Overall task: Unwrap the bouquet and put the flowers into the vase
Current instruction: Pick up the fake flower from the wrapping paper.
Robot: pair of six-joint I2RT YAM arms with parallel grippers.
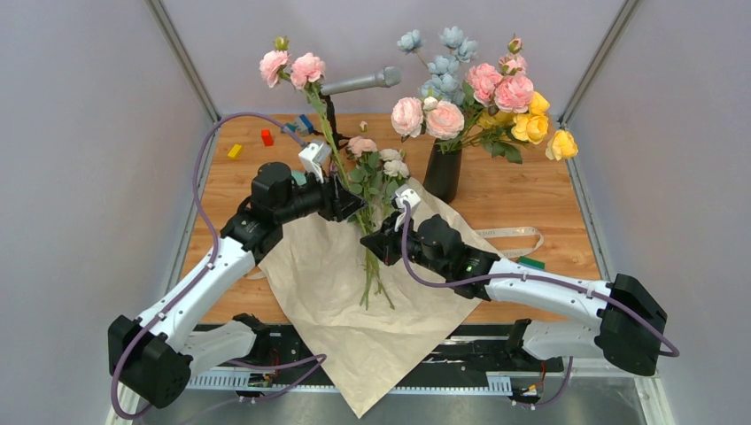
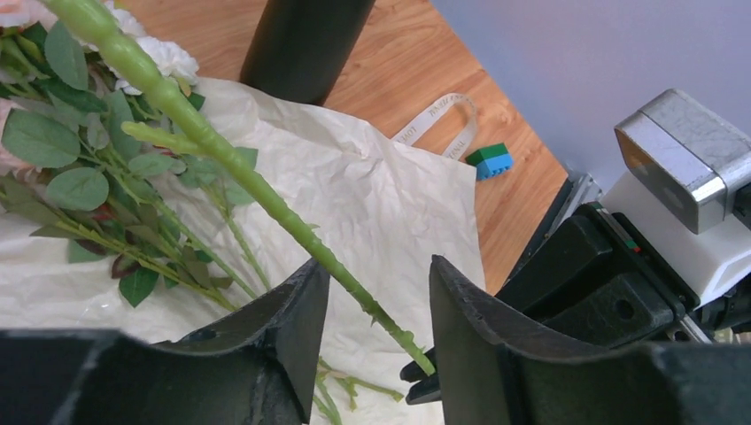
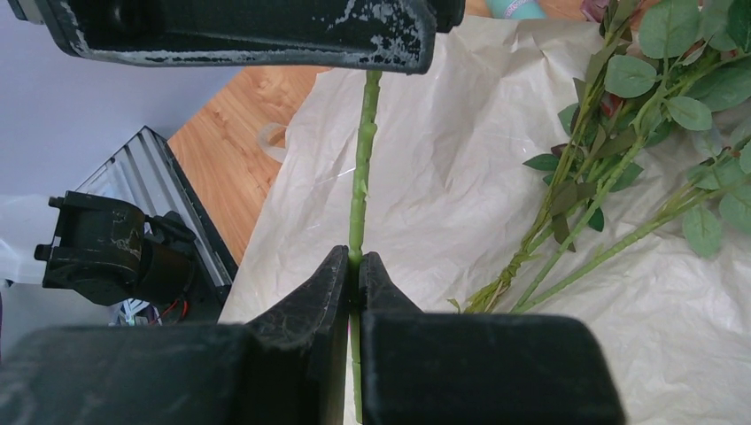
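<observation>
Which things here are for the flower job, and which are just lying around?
For the job: the pink-flowered stem pinched in the right hand, with the left hand open around it; the other flowers on the opened paper; the black vase; the loose ribbon.
Just lying about: the red block, the yellow block, the green-and-blue block, the microphone.

so the paper (image 1: 336, 292) is spread flat on the table (image 1: 531, 195), one corner hanging off the near edge. most of the flowers (image 1: 376, 177) lie on it, blooms toward the back, stems toward the arms. one lifted stem (image 1: 323, 124) with two pink blooms leans up to the left; the left gripper (image 1: 352, 202) is at it higher up, the right gripper (image 1: 374, 241) lower down. black vase (image 1: 442, 173) stands just right of the paper, stuffed with pink, blue and yellow blooms. ribbon (image 1: 514, 233) lies loose near it
</observation>
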